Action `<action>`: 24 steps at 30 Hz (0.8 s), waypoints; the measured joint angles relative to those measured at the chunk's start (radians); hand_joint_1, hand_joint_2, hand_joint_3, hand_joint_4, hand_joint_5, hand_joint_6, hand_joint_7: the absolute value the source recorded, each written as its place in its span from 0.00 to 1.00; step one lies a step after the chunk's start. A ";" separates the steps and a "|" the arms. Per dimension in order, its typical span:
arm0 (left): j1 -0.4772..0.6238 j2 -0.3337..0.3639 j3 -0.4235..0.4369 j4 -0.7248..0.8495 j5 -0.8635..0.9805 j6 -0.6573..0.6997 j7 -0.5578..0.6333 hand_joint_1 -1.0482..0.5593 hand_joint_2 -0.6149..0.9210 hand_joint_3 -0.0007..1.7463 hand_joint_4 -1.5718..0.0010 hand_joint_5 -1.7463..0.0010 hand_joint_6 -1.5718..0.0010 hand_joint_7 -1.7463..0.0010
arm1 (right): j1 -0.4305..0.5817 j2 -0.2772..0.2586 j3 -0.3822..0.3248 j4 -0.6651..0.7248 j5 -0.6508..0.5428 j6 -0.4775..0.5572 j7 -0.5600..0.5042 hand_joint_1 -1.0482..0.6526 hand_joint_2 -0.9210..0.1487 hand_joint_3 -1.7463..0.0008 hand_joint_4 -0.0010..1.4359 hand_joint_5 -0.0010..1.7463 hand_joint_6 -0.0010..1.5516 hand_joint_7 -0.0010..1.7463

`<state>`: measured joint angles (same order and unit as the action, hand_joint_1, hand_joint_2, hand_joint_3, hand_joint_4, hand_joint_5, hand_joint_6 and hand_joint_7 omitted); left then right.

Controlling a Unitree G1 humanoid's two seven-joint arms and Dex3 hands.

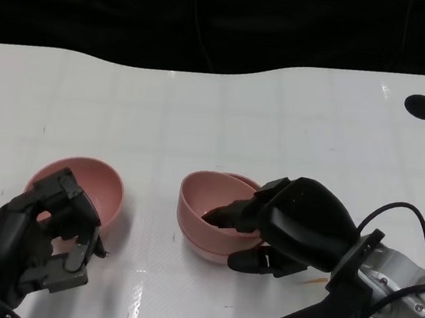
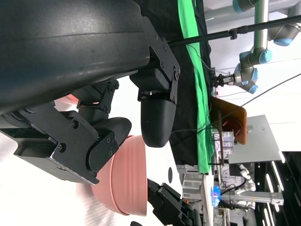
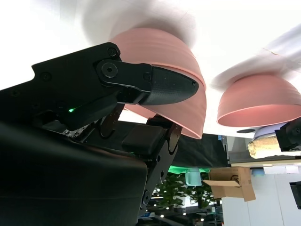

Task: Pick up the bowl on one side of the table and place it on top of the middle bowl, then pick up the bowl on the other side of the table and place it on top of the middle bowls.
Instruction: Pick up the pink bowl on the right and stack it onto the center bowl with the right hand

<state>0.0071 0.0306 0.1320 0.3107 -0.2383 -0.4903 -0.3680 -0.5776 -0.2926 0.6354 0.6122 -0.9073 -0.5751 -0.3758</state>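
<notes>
Head view: glossy white table [image 1: 203, 111]

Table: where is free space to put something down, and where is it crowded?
Free: the wide table strip behind both bowls, up to the black hole. The gap between left bowl and stacked bowls is narrow. Crowded: the front, around left hand and right hand.

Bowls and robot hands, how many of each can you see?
Pink bowls: 3 (left bowl, top bowl resting in the middle bowl)
Black robot hands: 2 (left hand, right hand)
Total: 5
</notes>
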 measured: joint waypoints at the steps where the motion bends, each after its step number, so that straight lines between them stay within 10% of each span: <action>1: 0.000 0.000 0.000 0.000 0.000 0.000 0.000 0.67 0.81 0.68 0.55 0.00 0.61 0.03 | 0.000 0.000 0.000 0.000 0.001 0.000 0.002 0.03 0.00 0.65 0.52 0.06 0.42 0.00; 24: 0.000 0.000 0.001 0.002 -0.002 -0.005 0.000 0.68 0.80 0.69 0.54 0.00 0.61 0.03 | 0.091 -0.030 -0.085 -0.130 0.094 0.017 0.126 0.02 0.00 0.70 0.29 0.00 0.26 0.00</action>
<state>0.0071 0.0307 0.1334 0.3124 -0.2402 -0.4955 -0.3681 -0.4866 -0.3223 0.5501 0.4825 -0.8136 -0.5584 -0.2500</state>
